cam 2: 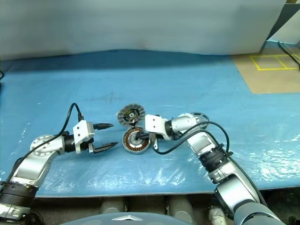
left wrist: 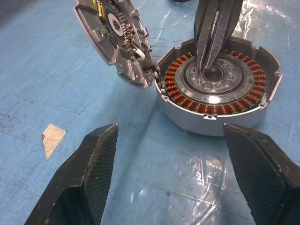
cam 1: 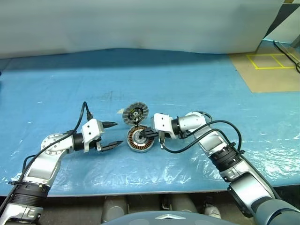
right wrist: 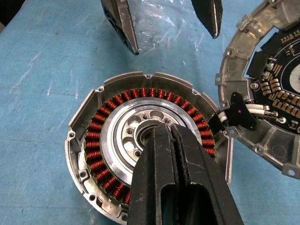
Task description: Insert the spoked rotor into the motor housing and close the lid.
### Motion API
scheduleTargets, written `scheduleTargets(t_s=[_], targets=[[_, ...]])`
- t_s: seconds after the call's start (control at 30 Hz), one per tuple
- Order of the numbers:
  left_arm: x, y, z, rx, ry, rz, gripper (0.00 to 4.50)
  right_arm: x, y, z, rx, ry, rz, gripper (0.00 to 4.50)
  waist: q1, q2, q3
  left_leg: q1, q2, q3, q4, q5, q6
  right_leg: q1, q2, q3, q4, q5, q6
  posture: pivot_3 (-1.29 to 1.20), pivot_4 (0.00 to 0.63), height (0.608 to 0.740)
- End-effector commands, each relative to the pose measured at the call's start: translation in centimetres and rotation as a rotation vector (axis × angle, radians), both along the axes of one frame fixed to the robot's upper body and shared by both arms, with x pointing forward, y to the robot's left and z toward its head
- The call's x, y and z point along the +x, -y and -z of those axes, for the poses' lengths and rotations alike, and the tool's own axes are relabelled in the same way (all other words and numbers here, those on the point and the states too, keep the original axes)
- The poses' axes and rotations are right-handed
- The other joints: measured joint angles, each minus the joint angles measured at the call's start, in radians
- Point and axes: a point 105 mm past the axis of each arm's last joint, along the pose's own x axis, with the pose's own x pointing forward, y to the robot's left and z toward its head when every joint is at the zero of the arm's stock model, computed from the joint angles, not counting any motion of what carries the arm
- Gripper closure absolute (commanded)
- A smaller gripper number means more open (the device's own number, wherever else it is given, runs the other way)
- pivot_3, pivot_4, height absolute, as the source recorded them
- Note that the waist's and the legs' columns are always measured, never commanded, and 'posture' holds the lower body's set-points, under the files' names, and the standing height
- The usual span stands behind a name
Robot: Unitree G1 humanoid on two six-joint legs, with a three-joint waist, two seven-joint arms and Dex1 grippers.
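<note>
The motor housing (cam 1: 139,139), a silver-rimmed puck with copper coils, lies on the blue table between my two grippers. A shiny silver wheel with open gaps, the spoked rotor (right wrist: 123,136), sits inside the coil ring. My right gripper (right wrist: 167,129) is shut, empty, its tips resting at the rotor's centre bore. The lid (cam 1: 135,114), a grey ribbed disc with a circuit board on its inner face, leans tilted just behind the housing, joined to it by white wires (right wrist: 255,109). My left gripper (cam 1: 117,134) is open, empty, to the left of the housing and pointing at it.
A wrinkled clear plastic sheet (cam 1: 154,168) covers the blue table near its front edge. A white wall (cam 1: 140,23) closes off the back. At the back right lies a brown board (cam 1: 269,70) with yellow tape lines. A small white scrap (left wrist: 53,136) lies on the table left of the housing.
</note>
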Motion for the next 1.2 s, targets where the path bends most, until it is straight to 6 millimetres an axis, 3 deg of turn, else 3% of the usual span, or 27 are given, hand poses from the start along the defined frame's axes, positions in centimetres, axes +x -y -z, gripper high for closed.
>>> scheduleTargets(t_s=[0.03,0.2,0.53,1.0,1.2], targets=[[0.1,0.1,-0.7,-0.004,0.032,0.012,0.77,-0.1,0.5,1.9,-0.072,-0.019,-0.004,4.46,0.0,0.0,0.0,0.0,0.0,0.0,0.0,0.0,0.0,0.0,0.0,0.0,0.0,0.0,0.0,0.0,0.15,0.74],[0.1,0.2,-0.8,-0.005,0.034,0.011,0.77,0.3,1.3,3.4,-0.119,-0.011,-0.008,4.46,0.0,0.0,0.0,0.001,0.0,0.0,0.0,0.0,0.0,0.002,0.0,0.0,0.0,-0.002,-0.003,0.0,0.15,0.74],[-0.1,0.4,-0.9,-0.008,0.038,0.011,0.77,0.0,2.0,4.3,-0.143,-0.012,-0.034,4.46,0.001,0.0,0.0,0.01,0.002,0.0,0.0,0.0,0.0,0.01,-0.001,0.001,-0.001,-0.002,-0.003,0.0,0.15,0.74],[-0.1,0.6,-1.3,-0.008,0.037,0.023,0.77,-0.7,1.8,3.3,-0.117,-0.014,-0.042,4.46,0.002,0.0,0.0,0.008,0.002,0.0,-0.003,0.0,0.001,0.01,-0.001,0.001,-0.007,-0.002,-0.003,0.0,0.15,0.74],[-0.1,0.5,-1.2,-0.007,0.031,0.018,0.77,-1.0,0.9,0.6,0.005,-0.036,-0.062,4.46,0.002,0.0,0.0,0.007,0.001,0.0,-0.006,0.0,0.001,0.01,-0.001,0.0,-0.011,-0.002,-0.002,0.0,0.15,0.74]])
